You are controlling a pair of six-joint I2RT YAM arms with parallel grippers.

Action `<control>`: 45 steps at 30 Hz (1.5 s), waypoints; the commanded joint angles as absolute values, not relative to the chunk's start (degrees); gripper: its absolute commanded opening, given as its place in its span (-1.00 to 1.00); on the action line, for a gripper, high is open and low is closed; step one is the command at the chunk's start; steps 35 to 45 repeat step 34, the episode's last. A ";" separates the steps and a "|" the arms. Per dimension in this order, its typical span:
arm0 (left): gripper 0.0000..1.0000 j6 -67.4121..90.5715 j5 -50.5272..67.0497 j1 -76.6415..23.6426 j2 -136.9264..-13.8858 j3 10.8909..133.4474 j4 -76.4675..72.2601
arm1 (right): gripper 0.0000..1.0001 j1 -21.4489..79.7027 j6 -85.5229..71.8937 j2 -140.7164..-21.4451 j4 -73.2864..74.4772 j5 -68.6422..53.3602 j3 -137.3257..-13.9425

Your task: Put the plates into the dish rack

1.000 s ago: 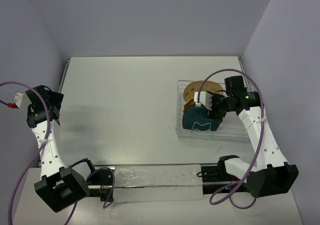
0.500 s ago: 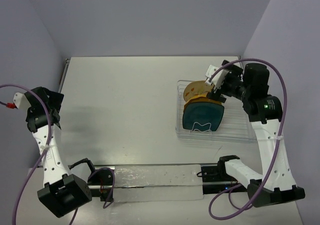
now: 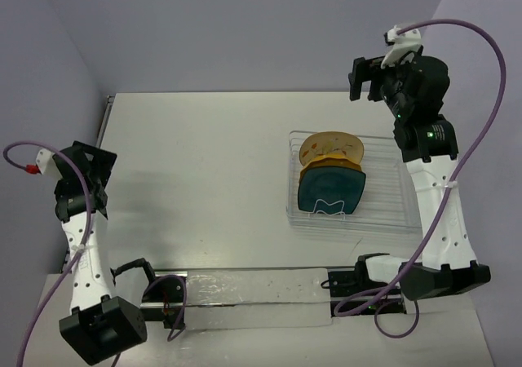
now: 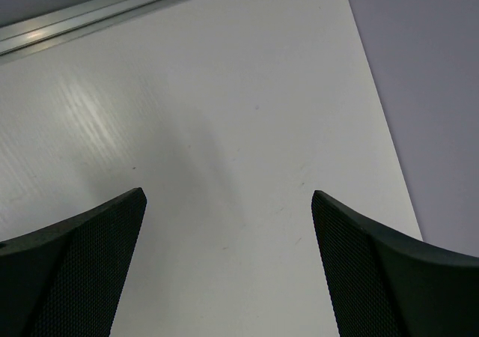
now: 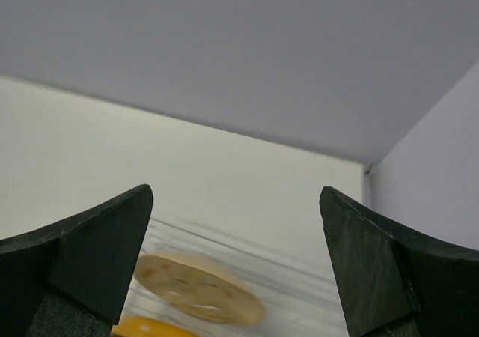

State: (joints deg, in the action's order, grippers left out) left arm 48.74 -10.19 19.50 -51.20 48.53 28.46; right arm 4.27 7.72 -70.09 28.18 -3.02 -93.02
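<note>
The dish rack [image 3: 387, 196] stands on the right of the table and holds three plates on edge. The cream floral plate [image 3: 332, 146] is at the back, the yellow-orange plate [image 3: 330, 171] shows as a strip in the middle, and the dark teal plate [image 3: 331, 191] is in front. My right gripper [image 3: 367, 80] hangs open high above the rack's far end, holding nothing. The right wrist view looks out nearly level between its fingers, with the blurred cream plate [image 5: 198, 288], the yellow-orange plate's edge [image 5: 150, 328] and the rack's wires [image 5: 314, 273] at the bottom. My left gripper [image 3: 96, 183] is open over the table's left edge.
The left wrist view shows only the bare white table [image 4: 224, 112] between the left gripper's [image 4: 228, 196] fingers, with a metal rail [image 4: 97, 19] along the table's edge. Grey walls close in the back and both sides. Cables trail from both arms.
My right gripper opened off the teal plate, rose and drew back above the rack's far end. The teal plate stays in the rack. The left arm shifted only slightly.
</note>
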 commanded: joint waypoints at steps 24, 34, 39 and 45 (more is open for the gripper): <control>0.99 44.74 -22.69 -2.30 -58.51 56.43 22.32 | 0.99 0.44 -24.17 -36.21 26.98 25.87 -53.11; 0.99 44.92 -25.17 -4.38 -57.49 56.95 24.34 | 0.99 0.44 -21.98 -35.52 27.25 21.21 -53.86; 0.99 44.92 -25.17 -4.38 -57.49 56.95 24.34 | 0.99 0.44 -21.98 -35.52 27.25 21.21 -53.86; 0.99 44.92 -25.17 -4.38 -57.49 56.95 24.34 | 0.99 0.44 -21.98 -35.52 27.25 21.21 -53.86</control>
